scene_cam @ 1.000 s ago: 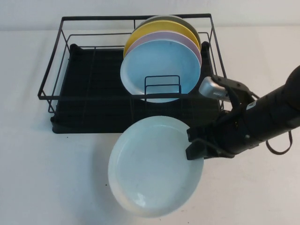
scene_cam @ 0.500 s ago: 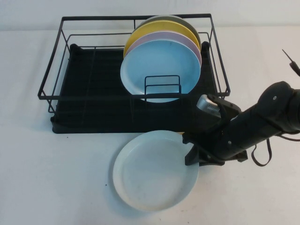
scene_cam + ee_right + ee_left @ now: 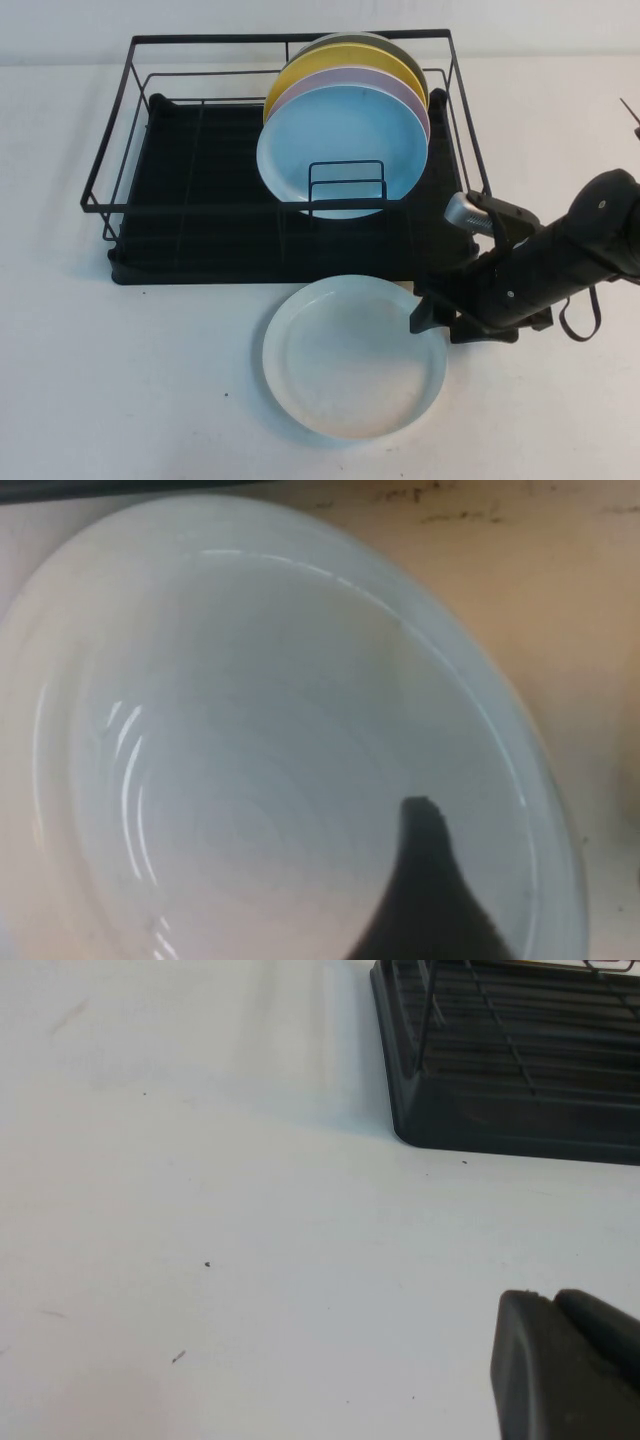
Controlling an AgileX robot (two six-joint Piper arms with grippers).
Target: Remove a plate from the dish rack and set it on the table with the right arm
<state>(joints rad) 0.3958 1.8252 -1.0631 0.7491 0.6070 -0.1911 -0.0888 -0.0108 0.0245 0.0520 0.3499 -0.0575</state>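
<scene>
White, glazed and probably slippery, the plate (image 3: 355,358) lies on the table (image 3: 130,380) — right gripper (image 3: 432,312) open at its rim; left gripper (image 3: 565,1365) — grip unclear.

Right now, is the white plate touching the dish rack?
Touching. In the high view the plate lies on the table with its far rim against the dish rack. Right gripper has released its rim; left gripper is parked.
</scene>
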